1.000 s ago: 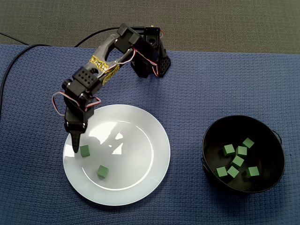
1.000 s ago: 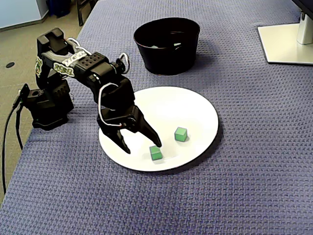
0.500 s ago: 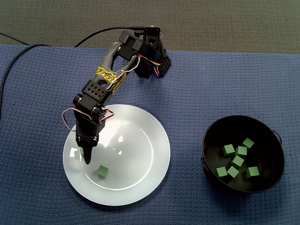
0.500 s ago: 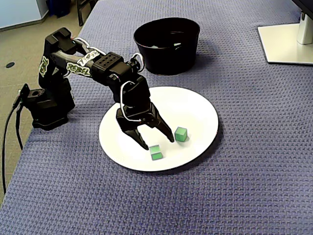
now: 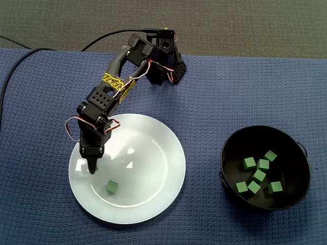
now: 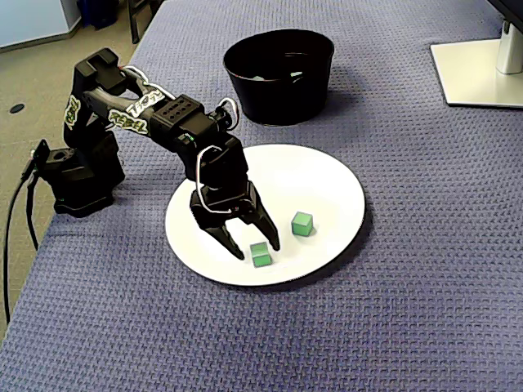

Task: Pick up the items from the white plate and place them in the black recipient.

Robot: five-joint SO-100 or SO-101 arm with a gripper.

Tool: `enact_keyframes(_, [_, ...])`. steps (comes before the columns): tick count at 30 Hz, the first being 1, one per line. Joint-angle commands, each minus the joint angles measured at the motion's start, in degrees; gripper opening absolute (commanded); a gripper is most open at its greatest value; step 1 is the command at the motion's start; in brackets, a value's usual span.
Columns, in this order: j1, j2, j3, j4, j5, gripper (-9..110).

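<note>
A white plate (image 5: 153, 204) (image 6: 343, 184) carries two green cubes. My gripper (image 6: 255, 248) is open, fingertips down on the plate's near-left part in that fixed view. One cube (image 6: 261, 255) sits between the fingertips, just in front of them, untouched as far as I can see. The other cube (image 6: 302, 223) (image 5: 112, 187) lies free a little to the side. Seen from above, my gripper (image 5: 92, 168) covers the first cube. The black bowl (image 5: 301, 153) (image 6: 315, 49) stands apart from the plate and holds several green cubes (image 5: 259, 175).
The blue woven cloth (image 5: 219, 97) covers the table. The arm's base (image 6: 78, 175) stands at its left edge in that fixed view, with a cable (image 6: 16, 220) hanging off. A white monitor foot (image 6: 478, 73) sits at the far right.
My gripper moved from the plate's rim inward over one cube and came down, its open fingers now straddling it. Both cubes stayed where they were.
</note>
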Motion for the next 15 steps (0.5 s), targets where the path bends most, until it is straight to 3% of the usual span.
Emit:
enact_keyframes(1, [1.05, 0.62, 0.26, -1.76, -1.32, 13])
enact_keyframes(8, [0.35, 0.26, 1.23, -3.78, -0.97, 0])
enact_keyframes(15, [-0.79, 6.33, 4.04, -2.9, 2.2, 0])
